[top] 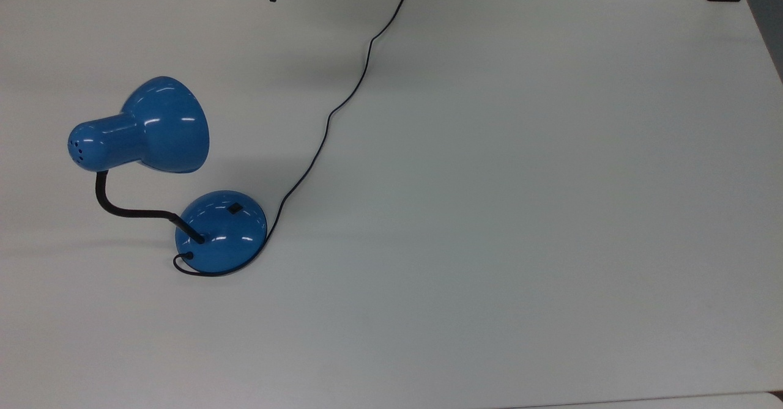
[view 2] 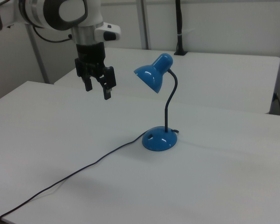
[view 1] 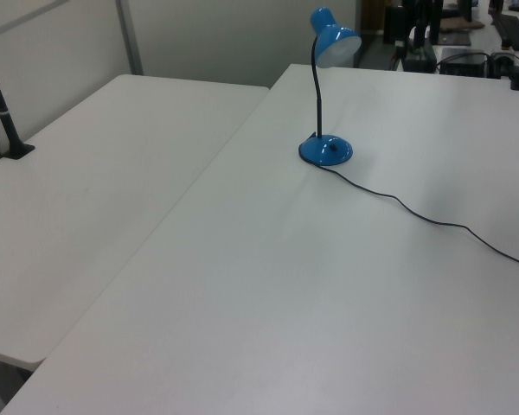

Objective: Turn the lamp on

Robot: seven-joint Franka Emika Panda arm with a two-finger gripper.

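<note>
One lamp [top: 221, 232] (blue, with one shade [view 2: 151, 74], one base [view 1: 325, 150] and one black cord [top: 330, 115]). One claw [view 2: 98, 93], two fingers. Two white tables [view 1: 268, 285], side by side in the left view.

Lamp [top: 221, 232]: glossy blue, upright on white desk [top: 489, 213], domed round base w/ small black switch [top: 234, 208] on top. Black gooseneck bent, bell shade tilted down, unlit. Thin black cord [top: 330, 115] runs from base across desk to far edge.
</note>
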